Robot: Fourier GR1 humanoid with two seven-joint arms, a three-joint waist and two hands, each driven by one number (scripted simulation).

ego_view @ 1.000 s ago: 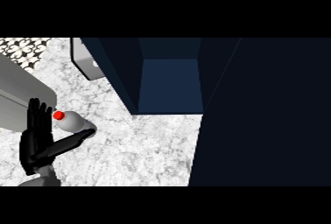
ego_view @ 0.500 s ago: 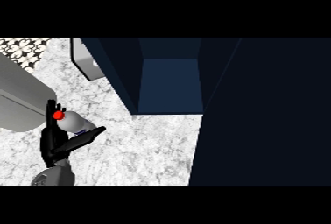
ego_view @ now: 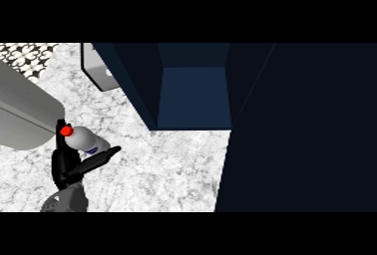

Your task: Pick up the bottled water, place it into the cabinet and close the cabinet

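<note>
1. The bottled water point(ego_view: 87, 141) stands on the marble counter point(ego_view: 169, 169) at the lower left, red cap up, well apart from the cabinet's opening.
2. One black hand point(ego_view: 72, 162) is at the bottle. Its fingers rise behind the bottle on the left, and its thumb lies across the front below the label, but it has not yet closed on the bottle. From this steep angle the hand is probably the left one, but that cannot be confirmed.
3. No other hand shows.
4. The cabinet point(ego_view: 193, 97) stands open, its blue interior facing the counter, with the dark door point(ego_view: 302, 129) swung out at the right.
5. Step in hand: the pick-up, with the grasp not yet closed and the bottle not visibly lifted.
6. Next move: close the grasp, raise the bottle clear, carry it right and forward into the opening, release, then swing the door shut.
</note>
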